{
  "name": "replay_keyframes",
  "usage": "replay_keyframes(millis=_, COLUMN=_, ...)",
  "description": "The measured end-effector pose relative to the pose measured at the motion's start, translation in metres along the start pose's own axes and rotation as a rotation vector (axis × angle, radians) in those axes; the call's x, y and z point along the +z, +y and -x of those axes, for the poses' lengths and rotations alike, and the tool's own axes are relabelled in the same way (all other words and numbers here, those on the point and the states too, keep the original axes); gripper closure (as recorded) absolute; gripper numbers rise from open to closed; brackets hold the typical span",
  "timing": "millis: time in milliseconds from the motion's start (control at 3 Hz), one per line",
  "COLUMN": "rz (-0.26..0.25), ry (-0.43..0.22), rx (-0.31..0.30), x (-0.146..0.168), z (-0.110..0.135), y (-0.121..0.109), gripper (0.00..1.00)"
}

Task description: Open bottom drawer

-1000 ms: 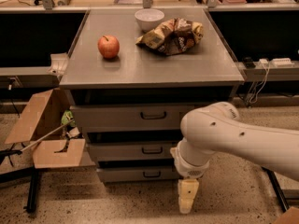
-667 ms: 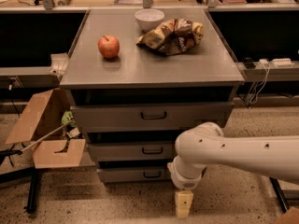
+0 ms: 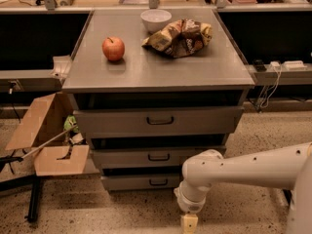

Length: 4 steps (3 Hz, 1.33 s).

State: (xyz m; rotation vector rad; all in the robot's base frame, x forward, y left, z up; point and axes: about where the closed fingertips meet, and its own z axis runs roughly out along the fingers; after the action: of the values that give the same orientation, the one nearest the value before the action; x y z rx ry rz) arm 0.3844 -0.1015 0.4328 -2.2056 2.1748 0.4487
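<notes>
- Downward and slightly leftward travel is seen in the white arm (image 3: 253, 167) since a second ago, while the grey cabinet (image 3: 146, 67) is unchanged (an apple (image 3: 113, 48), a bowl (image 3: 156, 19) and a snack bag (image 3: 179, 37) are left on its top).
- The bottom drawer (image 3: 126, 182) is found closed, the lowest and slimmest of three fronts, just above the floor.
- It is judged to be stiff sheet metal, fairly light if empty (its load is not seen), and likely to slide once pulled straight outward.
- Its dark central pull handle (image 3: 158, 182) is the place to be gripped; nothing else is offered by the smooth front.
- The gripper (image 3: 189, 223) is held low, below and right of that handle and apart from it; whether it is released or clenched cannot be told.
</notes>
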Motion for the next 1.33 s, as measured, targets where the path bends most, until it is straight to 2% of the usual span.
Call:
replay_keyframes(millis=333, rz=-0.013, ry=0.002, rx=0.015, x=0.024, z=-0.009, y=-0.023, gripper=0.0)
replay_keyframes(millis=667, rz=-0.073, ry=-0.04, rx=-0.017, x=0.079, z=-0.035, y=-0.091, gripper=0.0)
replay_keyframes(millis=1000, rz=-0.092, ry=-0.082, rx=-0.039, x=0.123, z=-0.046, y=-0.129, gripper=0.0)
replay_keyframes(millis=1333, rz=-0.133, ry=-0.125, rx=-0.021, x=0.158, z=-0.056, y=-0.172, gripper=0.0)
